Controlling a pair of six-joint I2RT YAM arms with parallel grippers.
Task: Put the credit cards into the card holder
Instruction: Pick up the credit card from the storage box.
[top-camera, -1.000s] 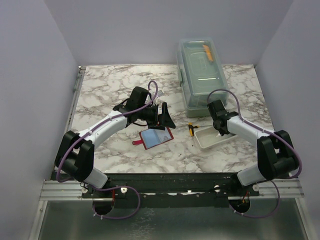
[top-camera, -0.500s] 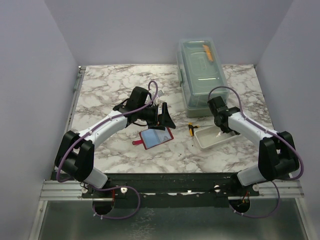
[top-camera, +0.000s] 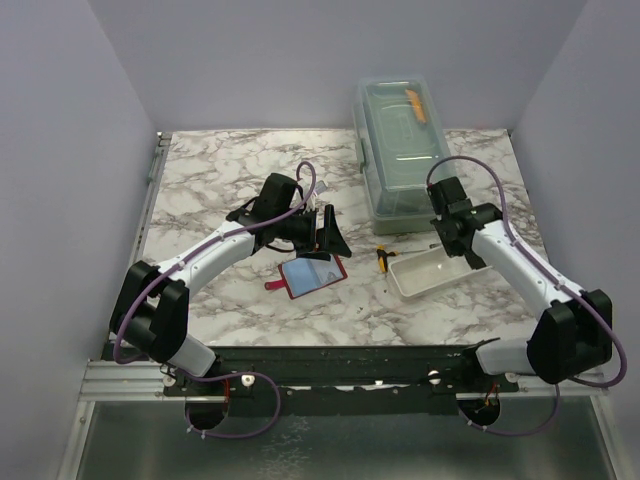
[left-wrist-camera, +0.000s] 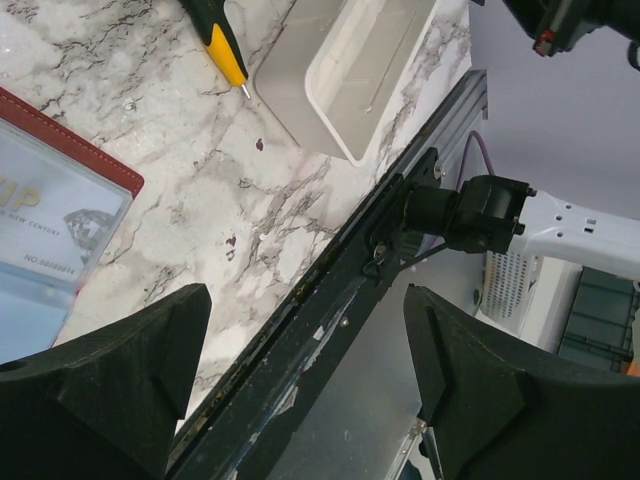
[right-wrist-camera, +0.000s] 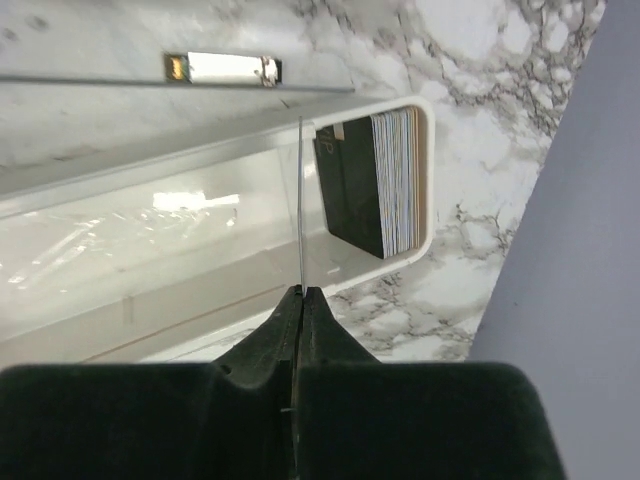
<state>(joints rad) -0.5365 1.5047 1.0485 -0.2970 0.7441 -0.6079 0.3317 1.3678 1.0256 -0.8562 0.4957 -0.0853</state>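
Note:
The red card holder lies flat at mid-table, a card showing behind its clear window; its red edge also shows in the left wrist view. My left gripper hovers just behind it, fingers wide open and empty. A stack of credit cards stands on edge at one end of the white tray. My right gripper is shut on one thin card, seen edge-on above the tray. In the top view, the right gripper hangs over the tray's far side.
A clear plastic box with a lid stands at the back right, close behind the right gripper. A yellow and black screwdriver lies between the card holder and the tray. The table's front rail runs well in front of the left fingers.
The right gripper closed fully on a card and rose back and to the right from inside the tray. The left arm and card holder stayed still.

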